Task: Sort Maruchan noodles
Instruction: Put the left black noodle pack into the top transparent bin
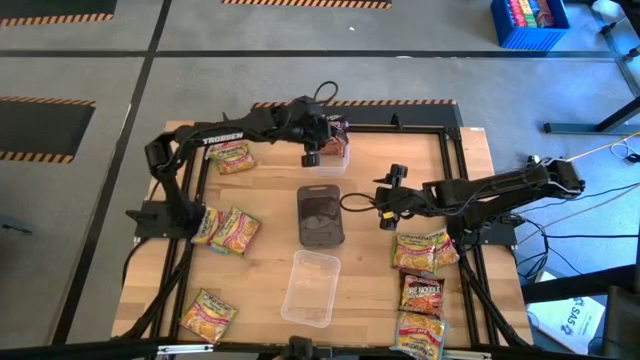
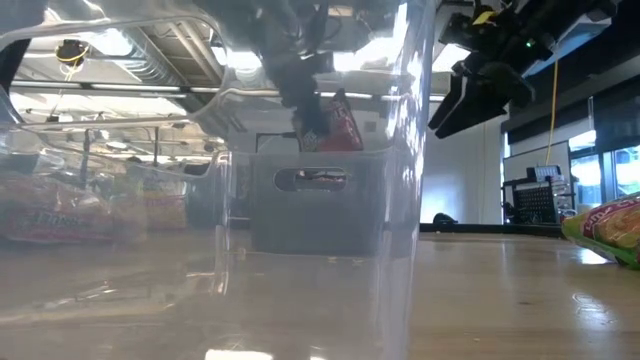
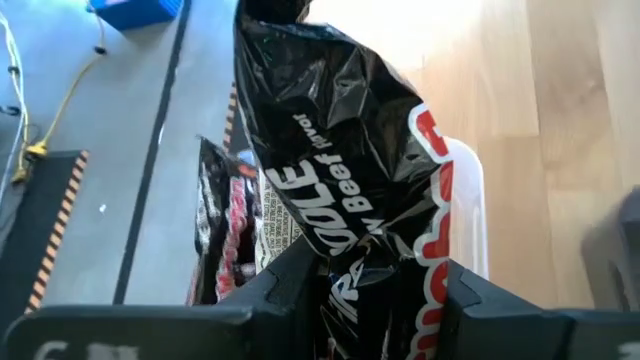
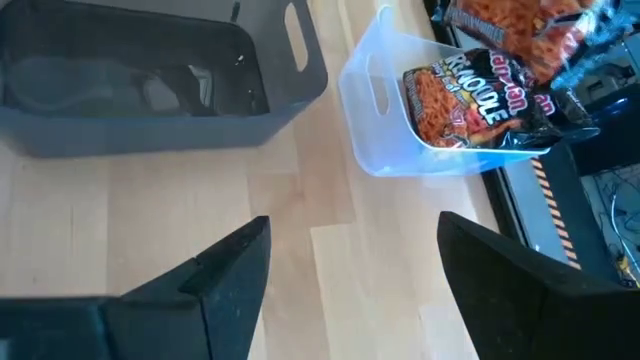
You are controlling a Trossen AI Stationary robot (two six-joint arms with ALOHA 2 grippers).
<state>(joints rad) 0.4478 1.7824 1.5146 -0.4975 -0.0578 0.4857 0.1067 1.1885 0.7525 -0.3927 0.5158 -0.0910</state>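
Observation:
My left gripper (image 1: 326, 131) reaches across the far side of the table and is shut on a dark brown-red noodle packet (image 3: 340, 150). It holds the packet over a clear tray (image 1: 340, 152) at the far middle. In that tray another dark packet (image 4: 455, 100) stands leaning against the wall. My right gripper (image 4: 350, 260) hangs open with nothing between its fingers, right of the grey bin (image 1: 321, 216). Yellow-pink packets (image 1: 232, 156) lie flat on the left of the table, and mixed packets (image 1: 425, 250) lie on the right. My left gripper pinches one end of the dark packet (image 3: 372, 268) between its two fingers. The fingers (image 3: 290, 272) slant downward toward the right, along the table's far edge. The crumpled packet sticks out beyond the fingertips, lifted clear above the clear tray's rim (image 3: 470, 190).
A second clear tray (image 1: 311, 287) stands at the near middle, right in front of the low camera. The grey bin holds nothing that I can see. More packets lie near left (image 1: 208, 312) and near right (image 1: 420, 293). A black frame borders the table.

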